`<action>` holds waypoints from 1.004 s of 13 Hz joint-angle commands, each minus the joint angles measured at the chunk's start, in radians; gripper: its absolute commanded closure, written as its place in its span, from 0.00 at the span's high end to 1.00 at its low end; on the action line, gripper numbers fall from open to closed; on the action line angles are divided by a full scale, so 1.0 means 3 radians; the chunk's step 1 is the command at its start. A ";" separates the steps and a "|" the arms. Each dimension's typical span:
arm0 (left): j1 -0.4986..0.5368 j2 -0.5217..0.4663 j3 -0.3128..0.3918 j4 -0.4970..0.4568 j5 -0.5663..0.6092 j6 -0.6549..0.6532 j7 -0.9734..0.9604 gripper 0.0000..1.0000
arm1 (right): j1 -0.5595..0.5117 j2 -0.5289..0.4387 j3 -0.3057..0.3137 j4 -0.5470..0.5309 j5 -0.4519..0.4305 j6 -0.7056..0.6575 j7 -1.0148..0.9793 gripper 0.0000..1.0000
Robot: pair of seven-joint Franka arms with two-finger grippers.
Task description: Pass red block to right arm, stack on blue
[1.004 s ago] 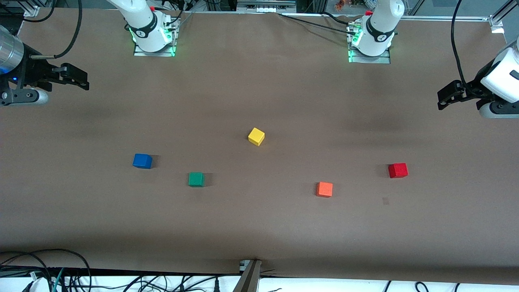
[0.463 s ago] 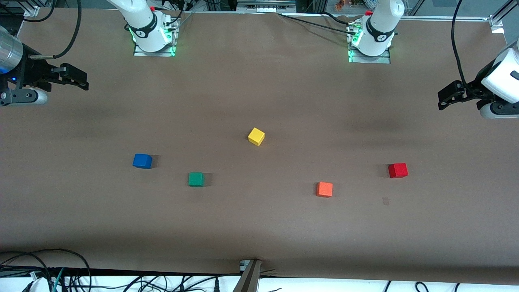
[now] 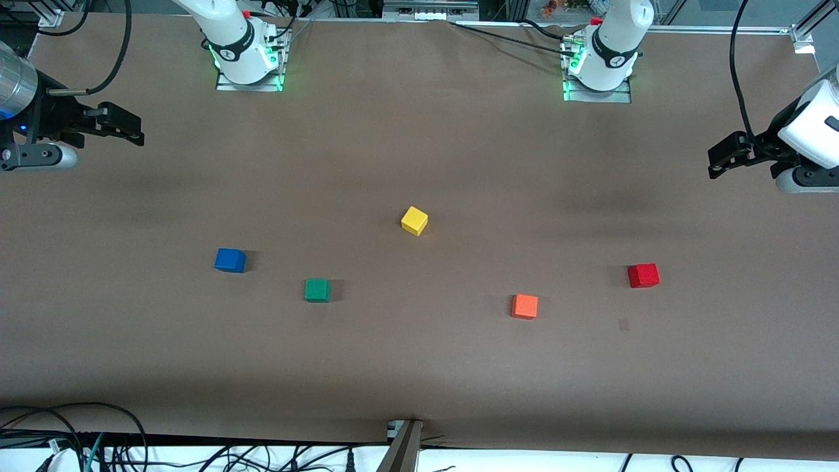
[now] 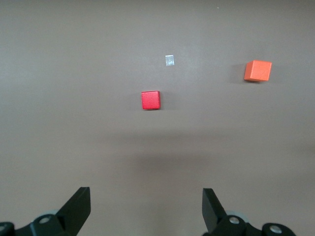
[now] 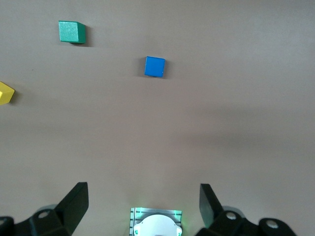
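At the right arm's end of the table (image 3: 419,131), brown paper-covered: right gripper (image 3: 128,128), black, slim-fingered, on a silver wrist, held in the air at the table's edge; jaws spread wide, empty; arm waiting.

Item: small solid blue cube (image 3: 230,260), flat on the table, alone, its top face bare for stacking.

Item: small green cube (image 3: 317,290), beside the blue, slightly nearer the front camera.

Item: small yellow cube (image 3: 414,220), mid-table, farther from the camera, turned corner-on.

Item: small orange cube (image 3: 524,306), near the red one and nearer the camera.

Item: small bright red cube (image 3: 643,275), toward the left arm's end, standing free. Likely light, rigid, matte, not fragile; best taken across two parallel side faces, leaving part exposed for the handover. A pale scrap (image 4: 170,60) lies just beside it; nothing obstructs.

Left gripper (image 3: 721,157), black, claw-like, high over the table's edge; jaws wide apart, empty.
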 commanded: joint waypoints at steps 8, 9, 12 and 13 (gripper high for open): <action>0.0010 -0.0015 0.0014 -0.0019 -0.0034 0.0018 0.0029 1.00 | -0.0026 0.0006 0.0007 0.0017 0.0057 0.0030 -0.0008 1.00; 0.0010 -0.0015 0.0014 -0.0019 -0.0034 0.0018 0.0029 1.00 | -0.0026 0.0006 0.0007 0.0017 0.0057 0.0030 -0.0018 1.00; 0.0010 -0.0015 0.0019 -0.0019 -0.0034 0.0018 0.0029 1.00 | -0.0032 0.0006 0.0007 0.0017 0.0052 0.0025 -0.0033 1.00; 0.0010 -0.0015 0.0019 -0.0019 -0.0034 0.0018 0.0029 1.00 | -0.0032 0.0011 0.0002 0.0017 0.0052 0.0025 -0.0038 1.00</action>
